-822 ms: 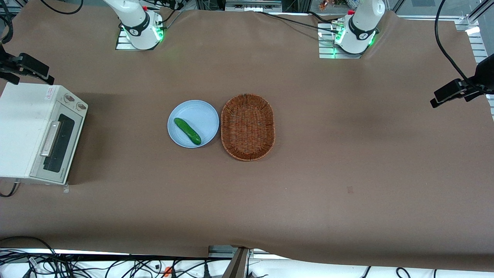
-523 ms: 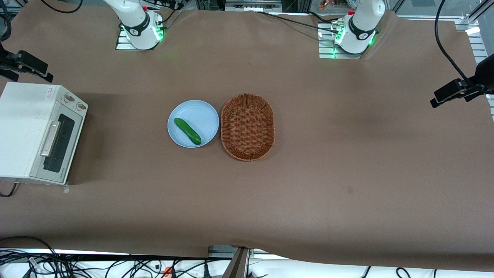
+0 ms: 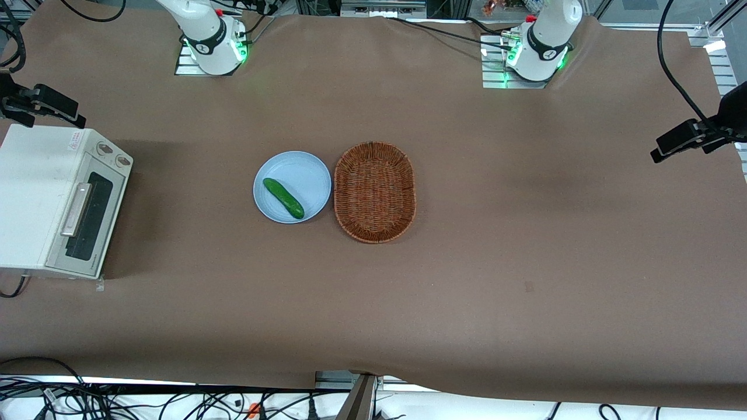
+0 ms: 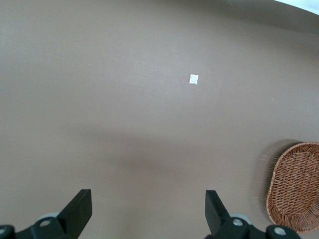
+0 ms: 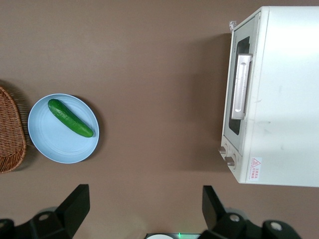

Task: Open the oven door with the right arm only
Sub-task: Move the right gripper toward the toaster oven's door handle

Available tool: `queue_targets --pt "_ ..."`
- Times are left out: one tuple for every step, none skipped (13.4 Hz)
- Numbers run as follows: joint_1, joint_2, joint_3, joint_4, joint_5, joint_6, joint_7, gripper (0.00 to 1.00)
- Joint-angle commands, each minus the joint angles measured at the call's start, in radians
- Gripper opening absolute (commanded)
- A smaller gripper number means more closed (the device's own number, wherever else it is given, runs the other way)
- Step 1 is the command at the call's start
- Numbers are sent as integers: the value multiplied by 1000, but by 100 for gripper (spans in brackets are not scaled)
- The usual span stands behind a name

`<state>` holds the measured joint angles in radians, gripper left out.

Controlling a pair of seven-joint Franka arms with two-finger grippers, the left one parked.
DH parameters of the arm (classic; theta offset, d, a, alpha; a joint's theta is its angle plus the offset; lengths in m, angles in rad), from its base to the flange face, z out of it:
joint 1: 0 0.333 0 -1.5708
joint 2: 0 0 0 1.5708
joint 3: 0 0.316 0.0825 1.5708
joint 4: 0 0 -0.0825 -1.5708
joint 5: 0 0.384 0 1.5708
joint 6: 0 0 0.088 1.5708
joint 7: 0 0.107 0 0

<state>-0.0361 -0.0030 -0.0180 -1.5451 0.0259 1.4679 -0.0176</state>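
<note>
The cream-white toaster oven (image 3: 35, 192) stands at the working arm's end of the table. Its oven door (image 3: 87, 216), with dark glass and a silver bar handle (image 3: 76, 209), is shut. My right arm's gripper (image 3: 41, 104) hangs high above the table, just farther from the front camera than the oven and not touching it. In the right wrist view the gripper (image 5: 144, 204) is open and empty, with its fingers (image 5: 75, 201) spread wide over bare cloth. That view also shows the oven door (image 5: 230, 94), its handle (image 5: 241, 93) and two knobs (image 5: 227, 155).
A light blue plate (image 3: 303, 172) with a green cucumber (image 3: 283, 198) sits mid-table, beside a brown wicker basket (image 3: 374, 192). Both show in the right wrist view: the plate (image 5: 55, 142) and the basket (image 5: 10, 129). Brown cloth covers the table.
My right gripper has shifted only slightly above the oven's farther edge. The oven door stays shut; nothing else moved.
</note>
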Motion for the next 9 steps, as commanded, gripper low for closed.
queue_targets --pt "-11 1 15 13 0 -3 -5 100" --pt "-10 6 18 13 -3 2 -8 100" --pt "-8 8 20 13 -3 -4 -11 100" --pt "-2 8 21 10 0 -7 -10 100" --pt "4 14 21 10 -9 -8 -11 89" --pt "4 15 21 10 -11 -20 -22 19" --pt "10 11 23 10 -14 -65 -7 0" --pt "13 14 21 11 -14 -72 -10 0" --pt "12 15 20 11 -15 -64 -18 0"
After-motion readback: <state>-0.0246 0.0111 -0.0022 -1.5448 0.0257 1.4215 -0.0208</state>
